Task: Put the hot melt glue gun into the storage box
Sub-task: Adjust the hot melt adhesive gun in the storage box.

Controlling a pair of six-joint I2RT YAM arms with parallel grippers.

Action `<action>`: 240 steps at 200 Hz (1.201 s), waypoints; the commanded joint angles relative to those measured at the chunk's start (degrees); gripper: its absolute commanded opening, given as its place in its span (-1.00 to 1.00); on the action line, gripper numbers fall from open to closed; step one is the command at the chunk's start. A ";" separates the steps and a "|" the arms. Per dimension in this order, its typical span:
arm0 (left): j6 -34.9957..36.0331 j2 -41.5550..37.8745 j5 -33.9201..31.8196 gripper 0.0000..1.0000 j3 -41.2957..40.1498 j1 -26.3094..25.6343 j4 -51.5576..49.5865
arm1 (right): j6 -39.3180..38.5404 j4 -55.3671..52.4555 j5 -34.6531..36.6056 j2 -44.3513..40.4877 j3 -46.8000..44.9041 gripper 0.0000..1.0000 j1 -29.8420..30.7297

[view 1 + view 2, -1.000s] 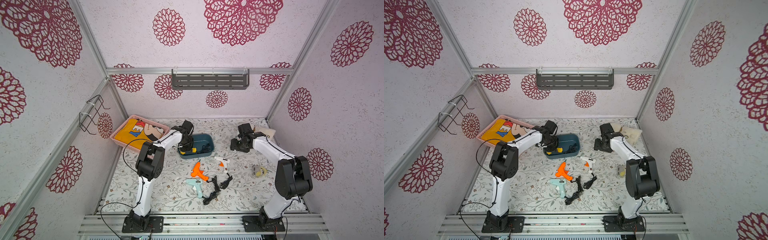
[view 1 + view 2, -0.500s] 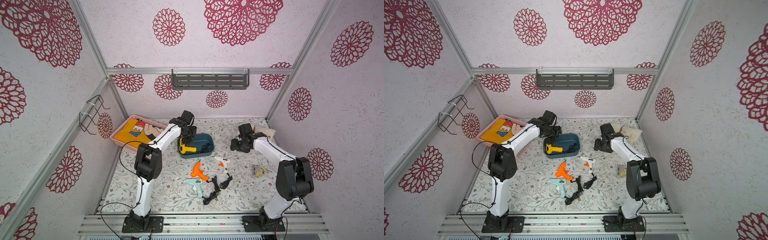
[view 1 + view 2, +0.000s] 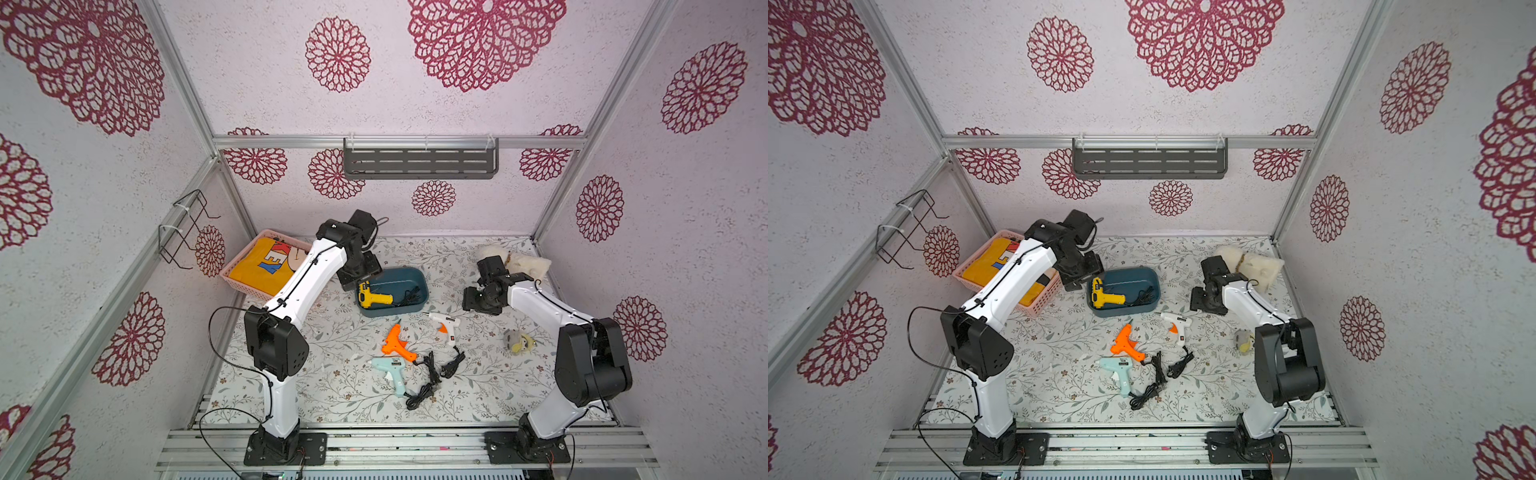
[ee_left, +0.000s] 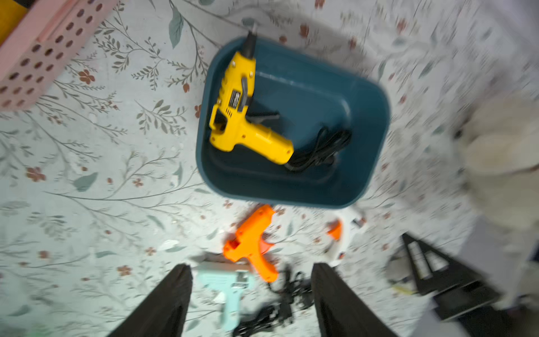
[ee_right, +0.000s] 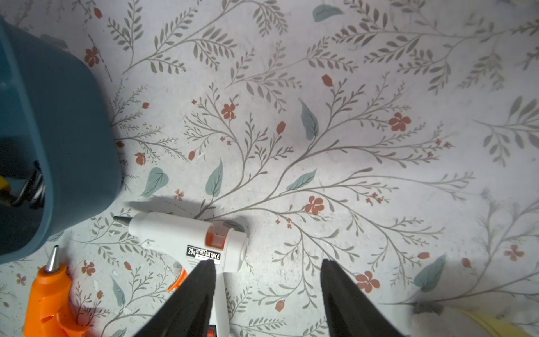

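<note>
Nearest the front edge of the surface, a pale blue glue gun lies on its side, with tangled black cords just beside it on the right. Just behind it lies an orange glue gun, its nozzle pointing toward the far edge. To the right of that is a white glue gun with an orange trigger. A small grey and yellow soft toy sits closer to the right edge.

Behind the white glue gun the right gripper hangs over bare surface. Its fingers are spread and nothing is between them, and the white glue gun's body lies under one fingertip in the right wrist view.

The storage box stands behind the loose glue guns, about midway between the side edges. A yellow glue gun lies on its side inside it at the left end. The dark nozzle reaches up to the rim, and the black cord is bundled beside the handle, also in the box. The left gripper hangs above the box's left end with its fingers spread wide and holding nothing.

In the far left corner a pink basket holds a folded yellow cloth. A white soft toy lies in the far right corner. A grey shelf hangs on the back wall and a wire rack on the left wall.
</note>
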 commanded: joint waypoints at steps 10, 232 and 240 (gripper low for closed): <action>16.63 -2.85 -4.80 0.43 -7.43 -10.22 -3.25 | 0.32 -0.04 0.22 -2.08 0.61 0.28 -0.24; 17.22 25.43 -10.44 -0.90 18.53 6.66 12.32 | 0.67 -0.16 -0.17 -3.31 1.64 0.24 -0.22; 16.79 25.67 -10.07 -0.89 18.91 7.03 12.73 | 0.67 -0.20 -0.12 -3.31 1.73 0.24 -0.16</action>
